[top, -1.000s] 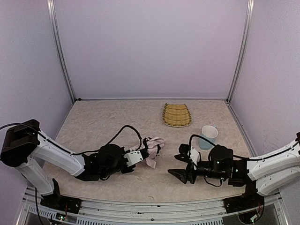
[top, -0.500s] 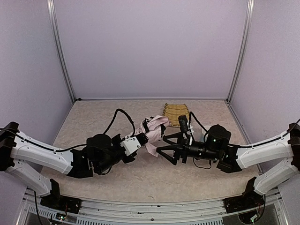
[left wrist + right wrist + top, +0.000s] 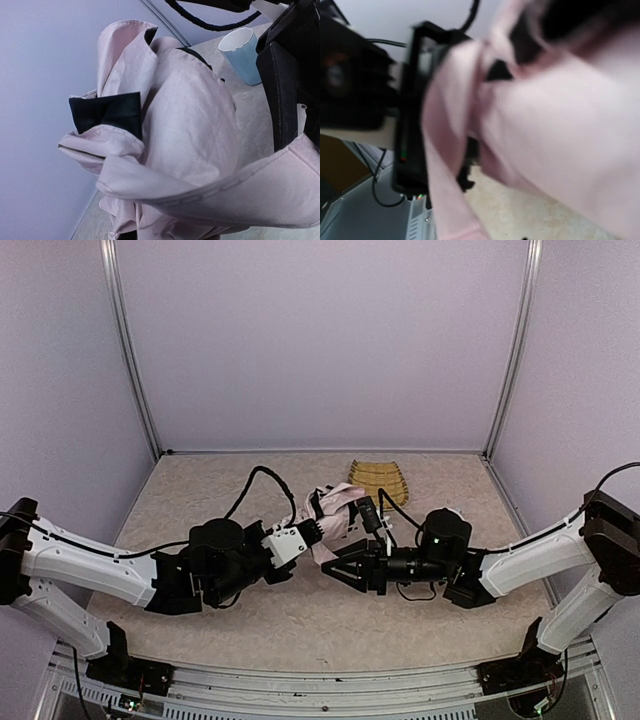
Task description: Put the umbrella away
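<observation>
top: left gripper (image 3: 313, 532) is clamped on the umbrella (image 3: 335, 512), held up mid-table near the tray (image 3: 377, 476), likely so the right gripper (image 3: 338, 566) can reach the lower folds | left wrist: pink fabric bunched, black lining showing, cup (image 3: 243, 50) behind | right wrist: blurred fabric close up; can't tell that gripper's gap or hold

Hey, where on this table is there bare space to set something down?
Bare: the table at back left, between wall and left arm, and the strip along its near edge. Crowded: the middle around the umbrella, with tray and cup close by.
</observation>
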`<state>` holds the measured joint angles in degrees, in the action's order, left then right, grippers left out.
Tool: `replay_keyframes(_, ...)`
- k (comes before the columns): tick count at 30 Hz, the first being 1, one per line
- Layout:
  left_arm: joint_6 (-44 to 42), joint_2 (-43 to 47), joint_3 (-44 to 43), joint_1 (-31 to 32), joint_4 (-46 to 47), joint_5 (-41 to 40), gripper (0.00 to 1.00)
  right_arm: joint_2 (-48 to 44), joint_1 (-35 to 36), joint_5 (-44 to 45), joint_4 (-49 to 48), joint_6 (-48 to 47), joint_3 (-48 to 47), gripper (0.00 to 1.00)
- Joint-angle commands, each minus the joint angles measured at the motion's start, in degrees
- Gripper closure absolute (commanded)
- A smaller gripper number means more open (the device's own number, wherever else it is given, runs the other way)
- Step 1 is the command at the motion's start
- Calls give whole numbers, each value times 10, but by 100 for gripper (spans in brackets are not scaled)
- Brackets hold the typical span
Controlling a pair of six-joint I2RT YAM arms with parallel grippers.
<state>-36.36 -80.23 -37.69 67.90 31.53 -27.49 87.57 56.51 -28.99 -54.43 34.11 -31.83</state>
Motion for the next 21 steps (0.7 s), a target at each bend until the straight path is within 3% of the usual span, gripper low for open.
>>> replay_keyframes(1, -3, 0, -22, -1, 17, -3, 100, -5, 3, -14, -21, -3, -6, 67)
replay_keyframes(3, -2, 2, -21, -2, 15, -1, 100, -11, 3, -11, -14, -9, -4, 74)
replay_keyframes(4, -2, 3, -21, -2, 15, 0, 100, -13, 3, -12, -14, -10, -4, 81)
replay_keyframes(5, -2, 2, -22, -3, 14, -1, 100, -14, 3, -14, -14, -11, -5, 95)
replay_keyframes(6, -1, 2, -23, -3, 11, -1, 100, -16, 3, -17, -12, -12, -6, 100)
replay_keyframes(8, 11, -1, -30, -9, -3, 1, 100, -26, 3, -24, 5, -24, -12, 100)
replay_keyframes(11, 67, -14, -48, -42, -66, 22, 100, -75, 7, 37, 122, -81, -34, 100)
replay_keyframes(12, 98, -20, -55, -62, -88, 35, 100, -108, 17, 90, 183, -117, -44, 100)
replay_keyframes(15, 162, -33, -70, -92, -136, 90, 100, -166, 83, 357, 332, -241, -81, 100)
replay_keyframes(17, 196, -37, -79, -114, -158, 174, 100, -171, 129, 527, 385, -347, -106, 100)
replay_keyframes(21, 244, -53, -109, -140, -217, 290, 100, -133, 173, 720, 431, -600, -166, 100)
